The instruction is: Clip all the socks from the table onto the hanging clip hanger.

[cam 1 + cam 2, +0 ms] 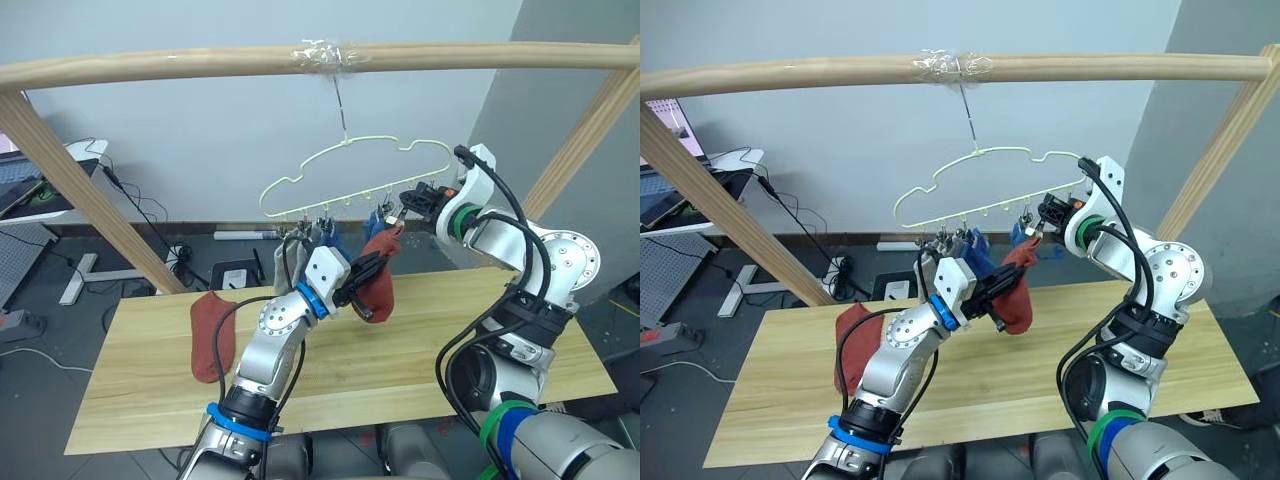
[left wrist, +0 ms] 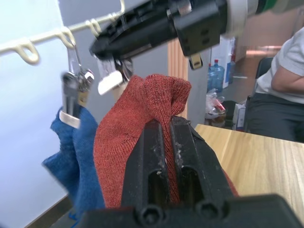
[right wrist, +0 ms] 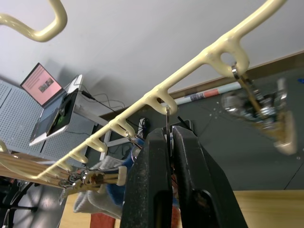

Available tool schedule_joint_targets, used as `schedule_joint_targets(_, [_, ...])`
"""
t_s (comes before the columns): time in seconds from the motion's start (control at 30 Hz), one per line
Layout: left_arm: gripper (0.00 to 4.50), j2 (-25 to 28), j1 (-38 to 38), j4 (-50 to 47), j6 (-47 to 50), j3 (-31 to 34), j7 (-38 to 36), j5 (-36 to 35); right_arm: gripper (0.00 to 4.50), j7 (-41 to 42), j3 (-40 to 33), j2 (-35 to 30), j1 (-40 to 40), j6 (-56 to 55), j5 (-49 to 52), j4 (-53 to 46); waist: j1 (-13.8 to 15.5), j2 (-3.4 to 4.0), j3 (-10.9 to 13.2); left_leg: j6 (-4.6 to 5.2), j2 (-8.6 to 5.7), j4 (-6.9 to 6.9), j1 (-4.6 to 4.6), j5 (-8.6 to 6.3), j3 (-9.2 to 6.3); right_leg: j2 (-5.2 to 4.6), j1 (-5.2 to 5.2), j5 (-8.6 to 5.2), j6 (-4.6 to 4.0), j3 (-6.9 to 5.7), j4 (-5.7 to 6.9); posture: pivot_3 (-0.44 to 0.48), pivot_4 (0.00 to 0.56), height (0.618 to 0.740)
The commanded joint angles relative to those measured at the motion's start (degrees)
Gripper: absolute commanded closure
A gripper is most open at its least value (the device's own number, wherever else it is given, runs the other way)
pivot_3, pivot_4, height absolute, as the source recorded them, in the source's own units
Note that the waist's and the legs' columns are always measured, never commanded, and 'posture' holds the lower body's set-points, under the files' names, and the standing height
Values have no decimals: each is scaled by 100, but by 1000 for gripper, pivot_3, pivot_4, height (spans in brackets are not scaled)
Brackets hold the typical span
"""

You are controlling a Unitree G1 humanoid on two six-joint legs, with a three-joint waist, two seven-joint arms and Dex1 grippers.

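The pale yellow-green clip hanger (image 1: 350, 165) hangs from the wooden pole (image 1: 200, 62). My left gripper (image 1: 372, 266) is shut on a rust-red sock (image 1: 382, 282), holding its cuff up just under the hanger's right side; the left wrist view shows the sock (image 2: 137, 114) pinched between the fingers. My right gripper (image 1: 405, 205) is shut on a metal clip (image 3: 167, 124) right above that cuff. Grey socks (image 1: 295, 255) and blue socks (image 1: 336, 245) hang clipped. A second rust-red sock (image 1: 212, 335) lies on the table (image 1: 450, 350) at the left.
Slanted wooden posts (image 1: 80, 190) stand at both ends of the table. A free clip (image 3: 266, 114) dangles at the hanger's end. A seated person (image 2: 280, 71) is beyond the table. A laptop (image 3: 47, 99) and cables sit at the far left.
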Motion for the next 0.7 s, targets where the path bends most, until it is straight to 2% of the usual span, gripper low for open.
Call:
schedule_joint_targets(0.03, [4457,-102,-206,95,-308,-2,-16,33,4500,-67,-164,33,-196,93,18,-232,-8,1,0,0,0,0,0,0,0,1,0,0,0,-1,0,-154,140,740])
schedule_joint_targets(0.6, [4457,-225,-548,647,-885,75,143,189,4500,-14,-231,152,-180,321,-31,-333,-15,3,3,0,0,-2,-1,0,0,1,0,-1,2,-1,-2,-158,145,740])
schedule_joint_targets(0.7, [4500,-268,-623,719,-916,79,166,196,3659,28,-221,149,-154,329,-25,-343,-17,4,3,0,0,-2,-2,0,0,1,0,-1,2,-1,-3,-158,148,740])
